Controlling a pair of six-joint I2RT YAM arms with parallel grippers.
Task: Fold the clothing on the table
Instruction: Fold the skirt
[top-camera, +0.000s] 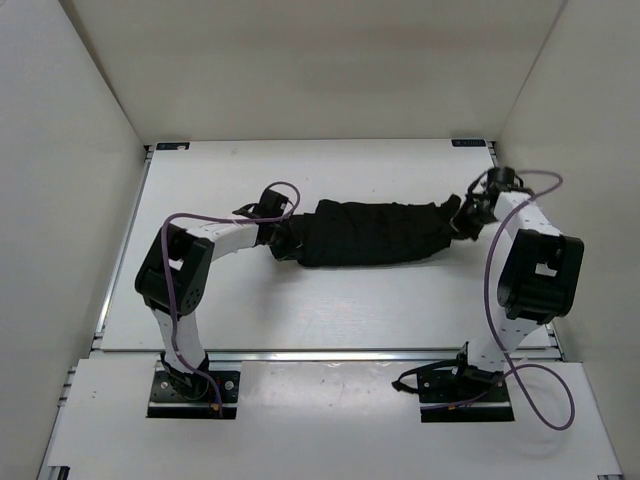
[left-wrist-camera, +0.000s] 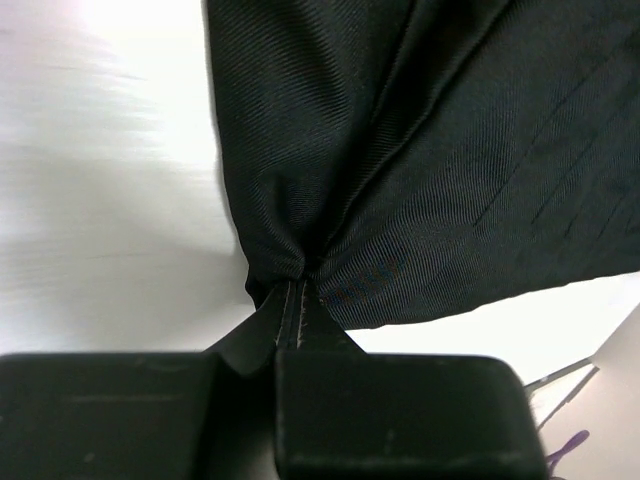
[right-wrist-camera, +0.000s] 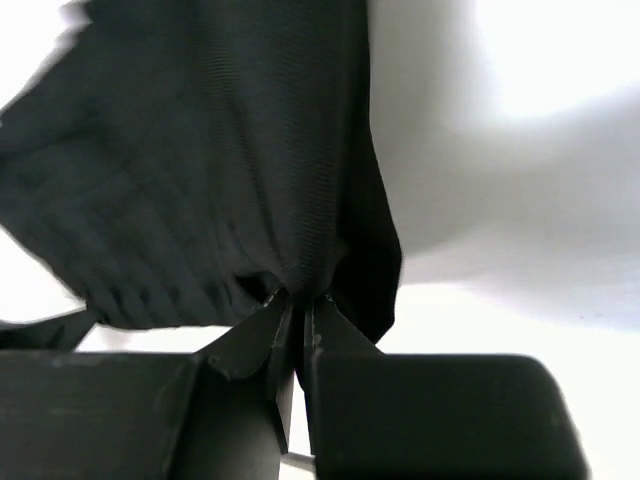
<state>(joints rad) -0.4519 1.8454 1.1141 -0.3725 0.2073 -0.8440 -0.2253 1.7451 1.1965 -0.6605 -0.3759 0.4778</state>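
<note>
The clothing (top-camera: 375, 233) stretches as a long, bunched black band across the middle of the table (top-camera: 330, 310), just above frame centre. Its fine ribbed weave is gathered into folds. The left gripper (left-wrist-camera: 297, 325) is clamped tight on its left end, and the right gripper (right-wrist-camera: 298, 318) pinches its right end.

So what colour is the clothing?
The clothing is black, with a fine diagonal weave; the left wrist view shows it best.

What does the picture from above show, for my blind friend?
The left tool and right tool each pinch one end of the black clothing, stretched into a long bunched strip across the white table.
</note>
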